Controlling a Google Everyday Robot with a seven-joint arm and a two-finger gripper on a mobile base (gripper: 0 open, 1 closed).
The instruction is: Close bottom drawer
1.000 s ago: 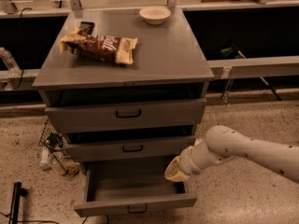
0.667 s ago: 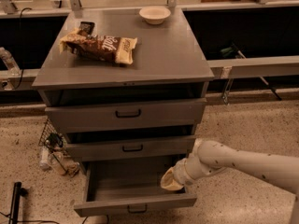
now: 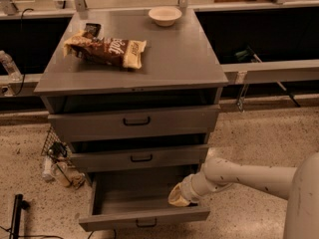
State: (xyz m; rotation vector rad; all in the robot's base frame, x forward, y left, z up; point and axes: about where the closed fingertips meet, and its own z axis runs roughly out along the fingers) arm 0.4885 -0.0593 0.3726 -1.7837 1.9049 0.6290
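The bottom drawer (image 3: 144, 216) is the lowest of three grey cabinet drawers. It is pulled far out, and its inside looks empty. Its small black bar handle (image 3: 146, 223) shows at the front panel's lower edge. My gripper (image 3: 178, 196) is at the end of the white arm coming in from the right. It sits low over the drawer's right side, just behind the front panel. The middle drawer (image 3: 141, 158) and the top drawer (image 3: 136, 121) above stand slightly out.
On the cabinet top (image 3: 174, 59) lie a brown snack bag (image 3: 107, 50) and a white bowl (image 3: 165, 15). Bottles and cables (image 3: 57, 166) lie on the speckled floor left of the cabinet. A black pole base (image 3: 16, 214) is at the lower left.
My gripper has moved left and down, from beside the drawer's right edge to low over its right side behind the front panel. The drawer has not visibly moved.
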